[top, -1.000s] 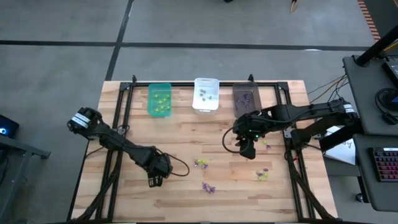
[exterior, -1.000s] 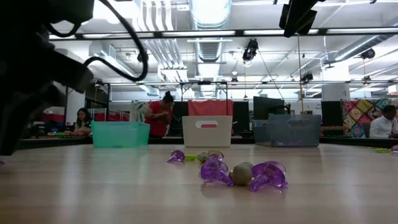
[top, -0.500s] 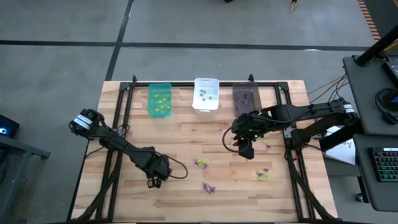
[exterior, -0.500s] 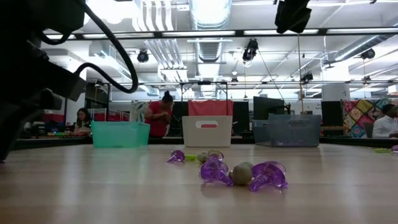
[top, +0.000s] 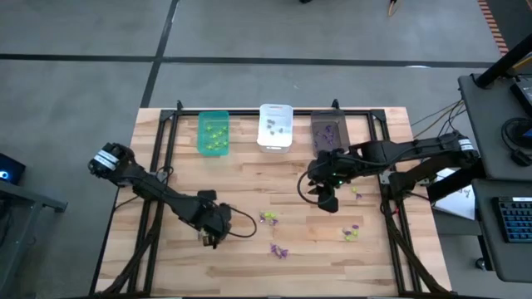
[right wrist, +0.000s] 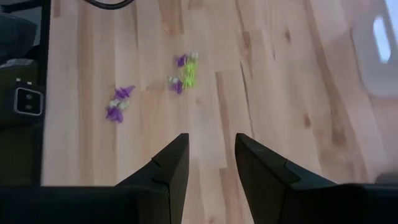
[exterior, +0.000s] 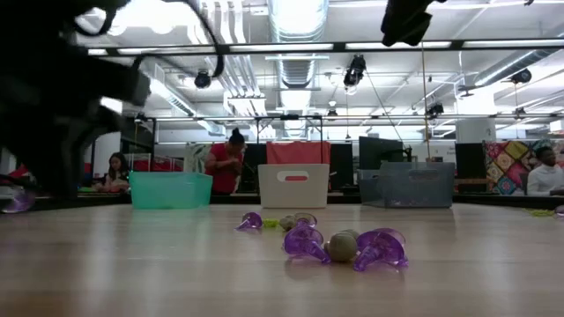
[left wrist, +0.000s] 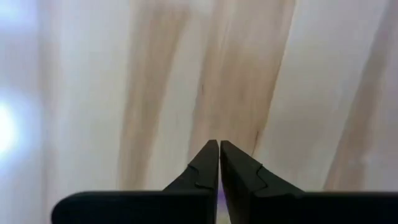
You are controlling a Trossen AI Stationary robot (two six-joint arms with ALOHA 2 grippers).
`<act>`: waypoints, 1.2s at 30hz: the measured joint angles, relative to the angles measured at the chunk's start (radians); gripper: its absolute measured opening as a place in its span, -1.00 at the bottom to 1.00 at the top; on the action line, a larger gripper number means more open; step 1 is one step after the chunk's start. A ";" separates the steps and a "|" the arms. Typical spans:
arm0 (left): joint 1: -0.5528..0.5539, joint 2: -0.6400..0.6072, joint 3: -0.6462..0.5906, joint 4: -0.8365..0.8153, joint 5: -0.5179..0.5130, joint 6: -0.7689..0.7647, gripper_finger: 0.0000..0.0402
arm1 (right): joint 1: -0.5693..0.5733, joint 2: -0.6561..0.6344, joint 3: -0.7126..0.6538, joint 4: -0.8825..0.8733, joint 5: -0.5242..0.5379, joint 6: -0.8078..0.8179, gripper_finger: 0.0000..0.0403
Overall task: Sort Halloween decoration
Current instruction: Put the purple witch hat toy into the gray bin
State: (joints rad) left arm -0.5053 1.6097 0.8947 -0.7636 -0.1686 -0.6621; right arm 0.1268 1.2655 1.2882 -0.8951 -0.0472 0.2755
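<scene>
Overhead, the sorting looked partly done: the green bin (top: 214, 133), white bin (top: 275, 125) and dark grey bin (top: 328, 129) at the far edge each held a few pieces, while loose Halloween decoration (top: 268, 218) lay in small clusters on the near-right part of the table (top: 249, 178). The left gripper (top: 213, 235) hung low at the near left; the right gripper (top: 326, 199) hovered right of centre, fingers apart and empty. My judgement: it needed to descend on one trinket.

Level with the table, purple pieces and a greyish one (exterior: 342, 246) sat bunched together. A blurred purple shape showed at the far left, too smeared to identify.

From the left wrist, the fingers (left wrist: 204, 169) were pressed together over bare wood; a bit of purple showed between them.

From the right wrist, two clusters lay ahead, one purple with a pale piece, the other purple and lime green.
</scene>
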 joint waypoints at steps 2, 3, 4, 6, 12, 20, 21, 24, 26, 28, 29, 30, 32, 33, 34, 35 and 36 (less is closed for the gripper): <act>0.000 -0.030 -0.002 0.045 -0.042 0.036 -0.98 | 0.000 0.000 -0.021 0.056 0.006 -0.035 -0.39; 0.000 -0.046 -0.003 0.070 -0.061 0.055 -0.98 | 0.000 0.000 -0.033 0.089 0.007 -0.050 -0.39; 0.003 -0.063 -0.003 0.097 -0.075 0.076 -0.98 | 0.000 0.000 -0.051 0.129 0.007 -0.065 -0.39; 0.005 -0.094 -0.003 0.150 -0.104 0.117 -0.99 | 0.000 0.000 -0.090 0.206 0.007 -0.096 -0.39; 0.007 -0.167 -0.001 0.178 -0.137 0.155 -0.99 | 0.000 0.000 -0.244 0.469 0.006 -0.128 -0.39; -0.048 -0.190 -0.001 0.215 0.078 0.137 -1.00 | 0.000 0.000 -0.381 0.590 -0.006 -0.041 -0.39; -0.059 -0.180 -0.001 0.244 0.080 0.136 -1.00 | 0.000 0.000 -0.388 0.592 -0.005 -0.030 -0.39; -0.109 -0.136 -0.001 0.371 0.081 0.191 -0.99 | 0.000 0.000 -0.402 0.593 -0.006 0.005 -0.39; -0.139 -0.102 0.004 0.433 0.082 0.232 -0.95 | 0.002 0.000 -0.407 0.594 -0.011 0.014 -0.39; -0.156 -0.065 0.022 0.439 0.084 0.234 -0.89 | 0.007 0.000 -0.408 0.594 -0.016 0.015 -0.39; -0.162 -0.046 0.031 0.438 0.083 0.221 -0.86 | 0.009 0.000 -0.409 0.594 -0.020 0.015 -0.39; -0.168 -0.027 0.041 0.438 0.082 0.207 -0.82 | 0.010 0.000 -0.409 0.595 -0.024 0.015 -0.39; -0.183 0.010 0.063 0.434 0.081 0.192 -0.73 | 0.012 0.000 -0.409 0.596 -0.033 0.015 -0.39; -0.190 0.030 0.078 0.434 0.081 0.193 -0.68 | 0.013 0.000 -0.409 0.597 -0.033 0.014 -0.39; -0.197 0.052 0.092 0.435 0.081 0.205 -0.63 | 0.013 0.000 -0.409 0.597 -0.034 0.013 -0.39; -0.203 0.074 0.104 0.432 0.082 0.227 -0.58 | 0.013 0.000 -0.409 0.597 -0.034 0.012 -0.39; -0.210 0.099 0.117 0.430 0.082 0.250 -0.52 | 0.013 0.000 -0.409 0.597 -0.036 0.012 -0.39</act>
State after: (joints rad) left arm -0.7150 1.7085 1.0117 -0.3336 -0.0864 -0.4125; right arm 0.1398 1.2659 0.8795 -0.2978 -0.0832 0.2875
